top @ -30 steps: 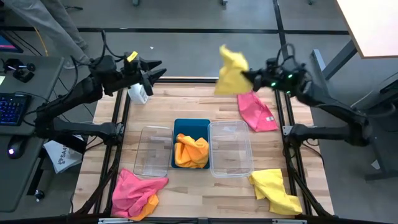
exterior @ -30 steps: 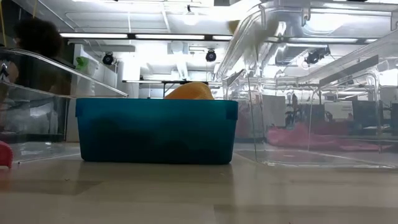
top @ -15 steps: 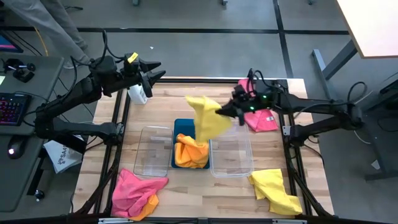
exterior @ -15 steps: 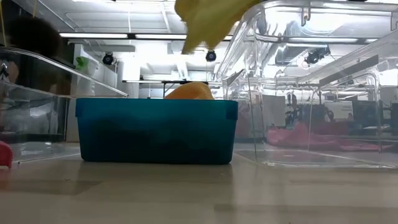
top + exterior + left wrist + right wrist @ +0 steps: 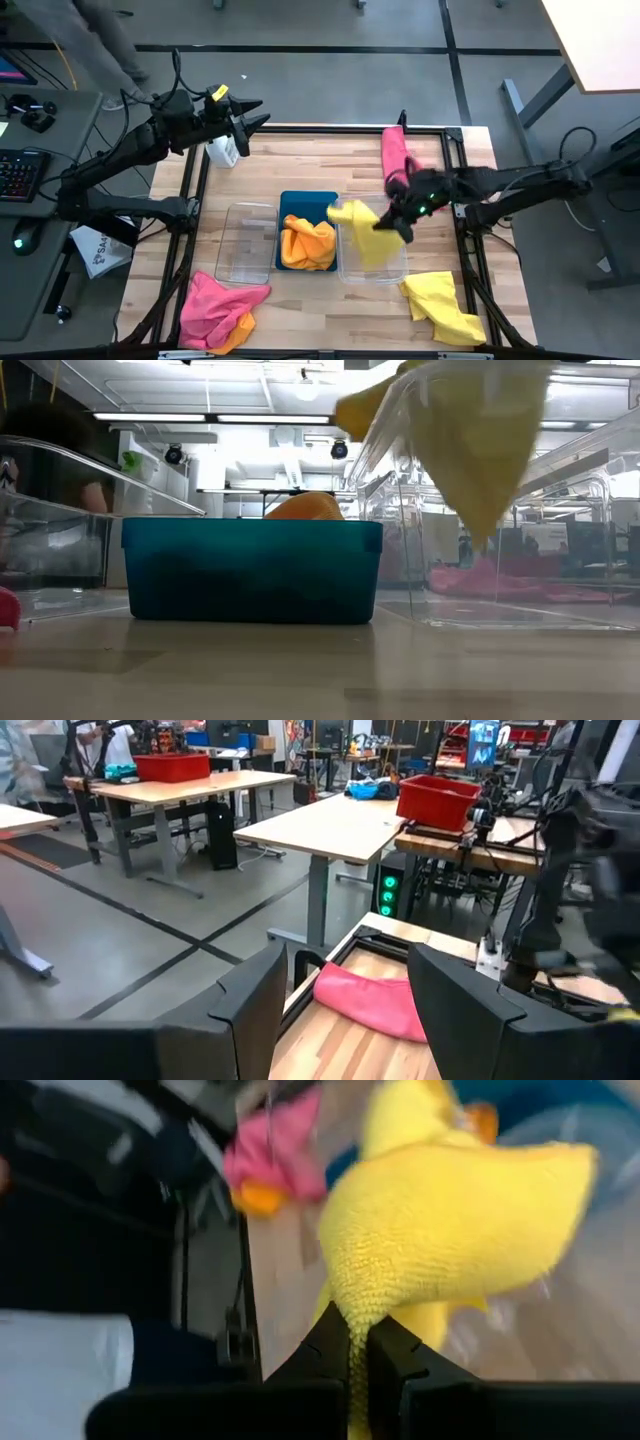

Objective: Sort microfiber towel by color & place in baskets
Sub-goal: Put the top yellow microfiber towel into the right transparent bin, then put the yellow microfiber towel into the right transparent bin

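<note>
My right gripper (image 5: 396, 224) is shut on a yellow towel (image 5: 362, 236) over the right clear bin (image 5: 396, 272). In the low view the towel (image 5: 480, 450) hangs with its tip above the bin's floor. The blue bin (image 5: 307, 200) in the middle holds orange towels (image 5: 308, 244). The left clear bin (image 5: 245, 240) stands beside it. My left gripper (image 5: 252, 116) is open and empty, raised at the table's far left. My right gripper pinches a bunched bit of the yellow towel (image 5: 352, 1318) between its two fingers. The fingers come from the table's right side, slanting down. The towel is lifted clear and hangs slack below and in front of the fingers.
A pink towel (image 5: 396, 155) lies at the far right, also in the left wrist view (image 5: 370, 1002). A yellow towel (image 5: 444, 306) lies near right. A pink and orange pile (image 5: 220, 310) lies near left. A white spray bottle (image 5: 223, 150) stands far left.
My right gripper has carried the yellow towel from high over the table's far right edge, first toward the left and then toward the near edge and down. The towel has swung along and now hangs over the right clear bin.
</note>
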